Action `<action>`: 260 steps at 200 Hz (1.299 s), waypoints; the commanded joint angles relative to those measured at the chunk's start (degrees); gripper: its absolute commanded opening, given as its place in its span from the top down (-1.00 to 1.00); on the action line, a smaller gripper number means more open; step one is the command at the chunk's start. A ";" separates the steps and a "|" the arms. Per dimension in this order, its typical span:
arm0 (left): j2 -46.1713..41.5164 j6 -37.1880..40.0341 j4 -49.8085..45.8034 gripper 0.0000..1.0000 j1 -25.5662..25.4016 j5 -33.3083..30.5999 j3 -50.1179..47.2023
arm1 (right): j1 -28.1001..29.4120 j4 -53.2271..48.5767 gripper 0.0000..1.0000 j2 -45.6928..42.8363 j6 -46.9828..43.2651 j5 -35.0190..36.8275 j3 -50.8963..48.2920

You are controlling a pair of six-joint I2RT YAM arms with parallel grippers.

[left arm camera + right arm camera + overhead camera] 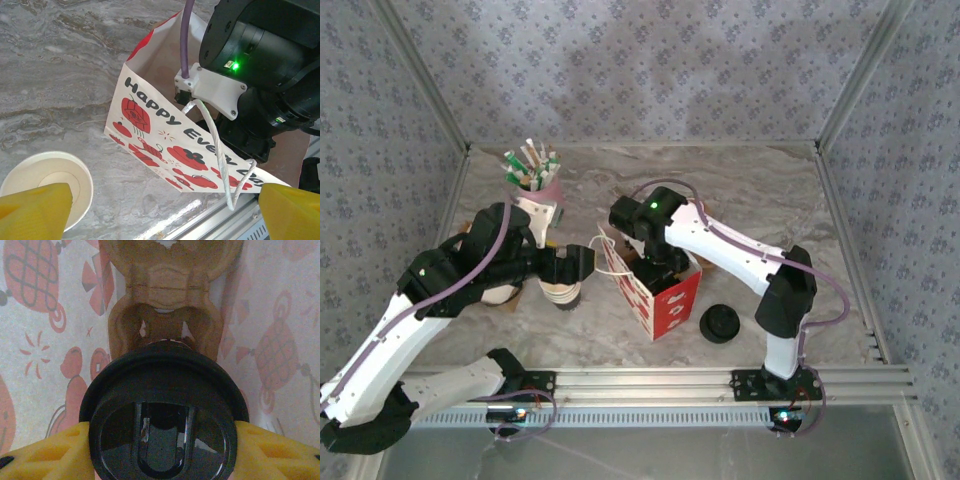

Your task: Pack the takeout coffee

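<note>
Inside the paper bag (672,300), your right claw (161,450) pinches the takeout coffee (162,410) by the rim of its black lid, one yellow finger pressed to each side. The bag's printed walls stand close on both flanks of the claw. A brown cardboard carrier (165,305) lies past the fingertips, deeper in the bag. You cannot tell from the wrist view whether the cup's base has reached the carrier or hangs above it.

Your left claw (162,210) hovers outside the bag with its fingers spread wide and nothing between them. An open, lidless white cup (45,182) stands just under its left finger, and the bag's lettered face lies ahead of its tips. A loose black lid (720,323) lies on the marble on the outer side of the right claw, beyond the bag wall.

The risks from here, as a judgement:
- **Cup tipping:** let go before the cup is seated and it could tip inside the bag and spill, since only the lid rim is gripped.
- **Bag lifting:** the bag is light and unbraced, so opening the fingers against its walls, or pulling up off-centre, could drag or topple it.
- **Handle snagging:** the white rope handle (220,150) loops just beside your right wrist and could catch as you withdraw.
- **Empty cup:** a careless sweep of the left claw could knock over the cup beneath it.
</note>
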 commanded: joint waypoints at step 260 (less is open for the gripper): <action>0.33 0.54 1.91 -0.92 -0.37 -1.00 -1.13 | -0.35 7.05 -0.21 -5.54 -0.98 0.55 -7.38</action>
